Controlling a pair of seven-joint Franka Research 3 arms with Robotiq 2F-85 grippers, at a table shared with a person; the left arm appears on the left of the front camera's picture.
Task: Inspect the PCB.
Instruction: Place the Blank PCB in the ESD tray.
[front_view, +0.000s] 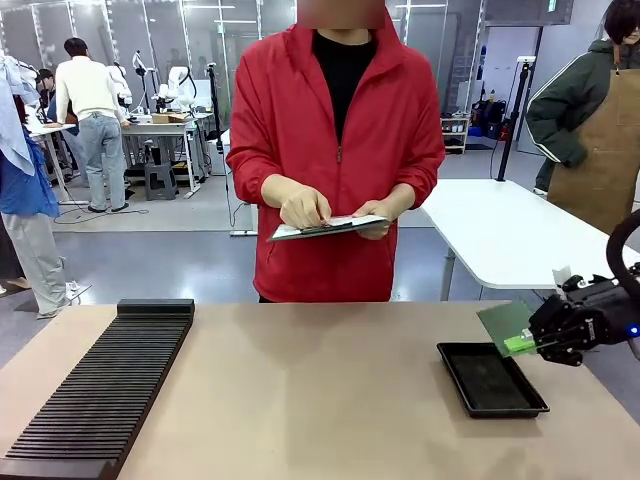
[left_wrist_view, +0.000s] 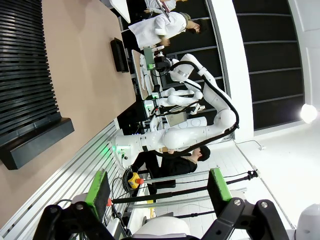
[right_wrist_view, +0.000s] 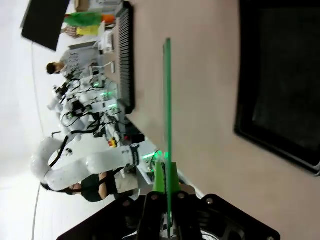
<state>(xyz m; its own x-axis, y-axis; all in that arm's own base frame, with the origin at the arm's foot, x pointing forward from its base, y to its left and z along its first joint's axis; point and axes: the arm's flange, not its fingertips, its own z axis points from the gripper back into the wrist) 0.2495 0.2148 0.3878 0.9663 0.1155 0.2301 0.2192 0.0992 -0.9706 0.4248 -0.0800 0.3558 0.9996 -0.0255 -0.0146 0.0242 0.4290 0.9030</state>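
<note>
My right gripper (front_view: 522, 343) is shut on the green PCB (front_view: 503, 322), holding it up off the table just above the right edge of the black tray (front_view: 490, 378). In the right wrist view the PCB (right_wrist_view: 167, 115) appears edge-on as a thin green line rising from between the pads (right_wrist_view: 159, 176), with the tray (right_wrist_view: 280, 80) to its right. My left gripper (left_wrist_view: 157, 192) stands open with nothing between its green pads (left_wrist_view: 98, 190), well off the table's near edge.
A long black slotted rack (front_view: 105, 385) lies on the table's left side. Across the table a person in a red jacket holds a clipboard (front_view: 328, 227) with both hands. A white table (front_view: 505, 235) stands behind at right.
</note>
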